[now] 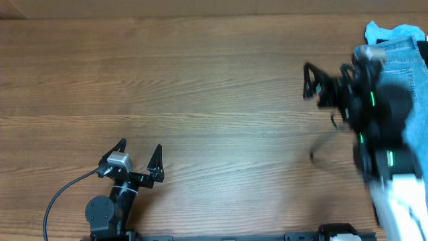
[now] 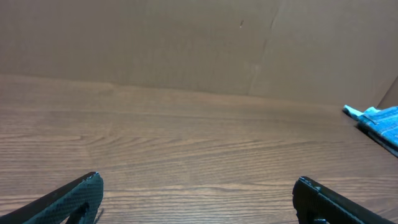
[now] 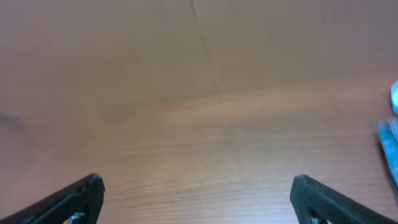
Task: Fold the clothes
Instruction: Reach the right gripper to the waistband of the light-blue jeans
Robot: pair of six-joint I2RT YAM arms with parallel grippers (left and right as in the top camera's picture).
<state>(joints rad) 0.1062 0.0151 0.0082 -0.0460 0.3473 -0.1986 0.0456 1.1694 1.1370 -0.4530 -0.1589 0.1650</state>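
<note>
— While both arms hang empty, where do the light blue denim jeans (image 1: 391,57) lie?

— At the far right corner of the brown wood-grain table (image 1: 200,80). They're bunched, run off the picture's edge, and the right arm covers part of them (so I can't make out the whole garment, nor which end is the waistband).

— And the black two-finger right gripper (image 1: 309,82)?

— Its fingers stand spread with nothing between them. From above it's blurred, but it seems to point toward the table's far edge. That puts the denim to its right. Its own camera catches only a blue sliver at the right rim.

— The black two-finger left gripper (image 1: 140,145)?

— Also spread wide and empty, low at the near left, well apart from the cloth. Its camera shows the jeans small at the far right.

— So which one reaches?

— The right arm, I'd judge, since it's much nearer. It would have to turn right toward the corner. The visible denim seems to run its long way from far to near along the right edge, though too much is hidden to be sure. Folding hasn't begun, I'd say, and the garment likely needs drawing onto open table first.
</note>
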